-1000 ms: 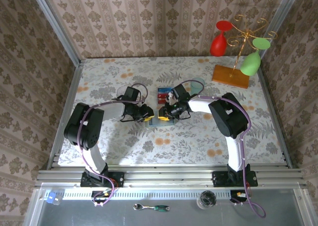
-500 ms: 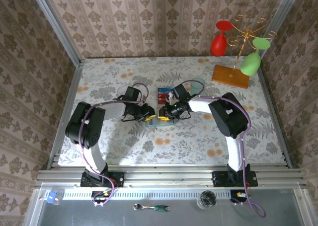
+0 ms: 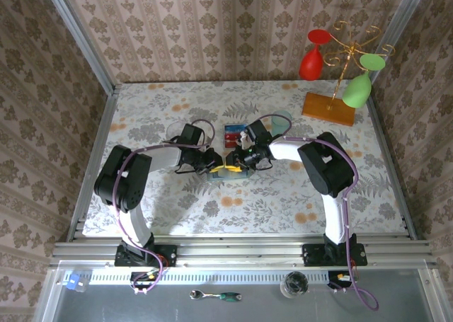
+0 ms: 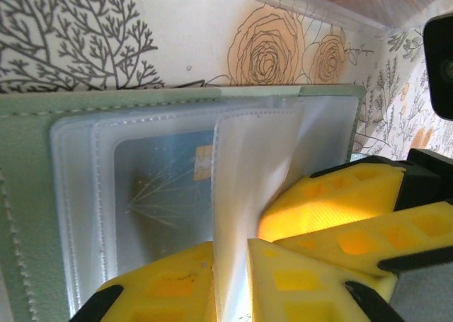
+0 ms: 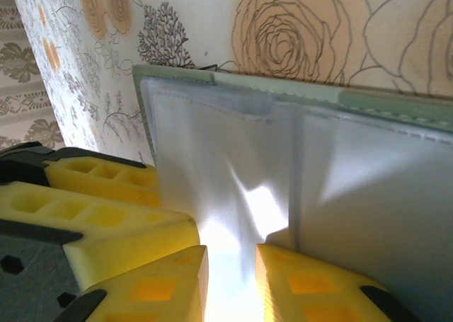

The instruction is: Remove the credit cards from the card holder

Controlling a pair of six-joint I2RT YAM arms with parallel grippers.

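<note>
From above, the card holder (image 3: 225, 172) lies open near the middle of the flowery desk (image 3: 177, 216), and both arms reach in to it from the two sides. The left tool (image 3: 214, 165) and the right tool (image 3: 238, 161) meet right over it, very close to each other. Some red and blue cards (image 3: 232, 132) lie on the desk just behind it, so I think part of the job is done. In the left wrist view, the left tool (image 4: 230, 265) is part open around a thin clear sleeve (image 4: 255, 166) that stands up from the green card holder (image 4: 28, 216). A bluish card (image 4: 166, 187) with a gold chip sits flat inside the next pocket. The right tool (image 4: 304, 223) is just beside, on the far side of that sleeve. In the right wrist view, the right tool (image 5: 230, 272) has its yellow fingers (image 5: 311, 286) apart by a clear sleeve (image 5: 219, 159) too, with the left tool (image 5: 120, 202) near on the left and the card holder (image 5: 396, 99) showing its green edge. The step looks like turning the sleeves to get at the card inside. Next, I think one tool should hold the sleeve back while the other takes the card by its edge and slides it out. The card is thin and the pocket is snug, so the pinch must catch the card, not the plastic.
</note>
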